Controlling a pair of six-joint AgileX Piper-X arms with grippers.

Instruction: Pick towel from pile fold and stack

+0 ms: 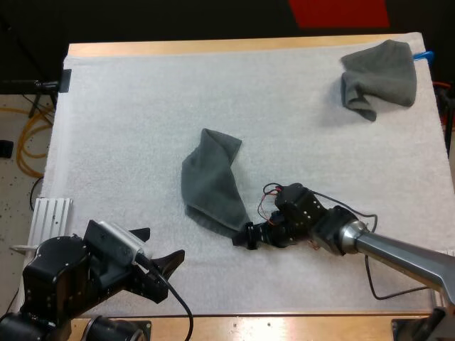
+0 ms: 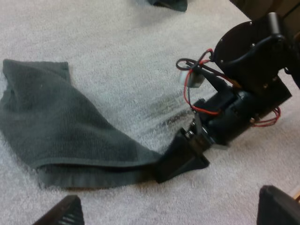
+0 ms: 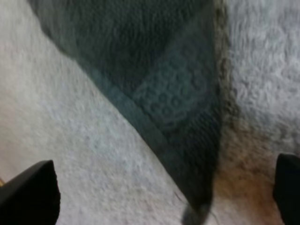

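Your right tool (image 1: pixel 246 236) lies low on the white mat (image 1: pixel 135 121), just below and right of the centre of the high view, with its nose at the near corner of the towel (image 1: pixel 211 186). Its own camera shows the two fingers standing wide. The tapered corner lies between them and neither finger presses on it, so treat this tool as spread and holding nothing. The towel stretches from that corner up toward the middle of the frame, doubled over along one long edge. From how it lies, I judge it a half-made fold. The low, flat approach makes sense, since a corner lying flush on the mat can only be caught by pinching it from both sides.

Your left tool (image 1: pixel 156 249) hangs at the lower left, also wide and empty, and is aimed at the same towel. That places it well to take the other end if you fold with both arms. The crumpled towel (image 1: pixel 379 77) sits at the upper right, near the bench's (image 1: pixel 213 47) far edge and well apart from the work.
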